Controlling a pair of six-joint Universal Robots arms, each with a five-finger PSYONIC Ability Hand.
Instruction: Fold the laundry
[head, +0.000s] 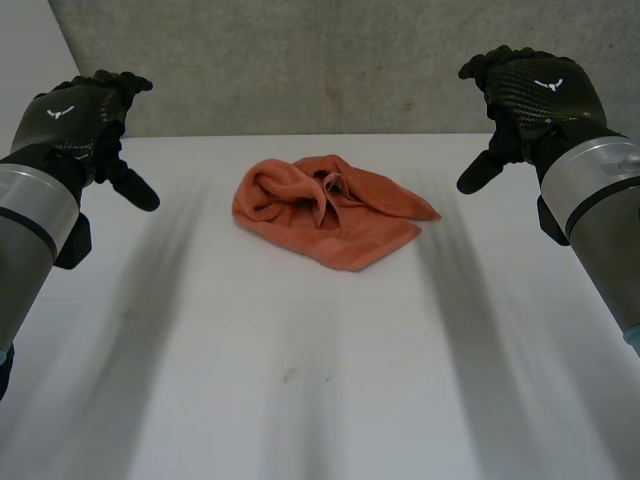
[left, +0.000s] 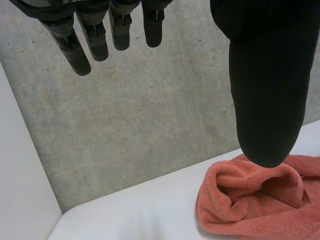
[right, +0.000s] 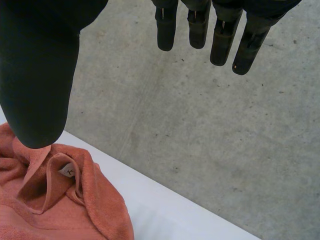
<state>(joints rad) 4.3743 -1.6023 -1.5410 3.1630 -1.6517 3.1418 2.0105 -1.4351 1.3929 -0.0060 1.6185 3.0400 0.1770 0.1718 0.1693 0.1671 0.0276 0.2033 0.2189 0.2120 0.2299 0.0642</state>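
White table (head: 320, 400): carries one orange towel (head: 325, 210), crumpled in a heap near the far edge. No fold made; by my judgement the whole task is outstanding. Left robot hand (head: 85, 115) and right robot hand (head: 530, 95) are raised either side of it, well apart, fingers spread, holding nothing.

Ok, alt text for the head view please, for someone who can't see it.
A crumpled orange towel lies in a heap at the far middle of a white table. The left robot hand and right robot hand hover open on either side, touching nothing; a grey concrete floor shows beyond the table.
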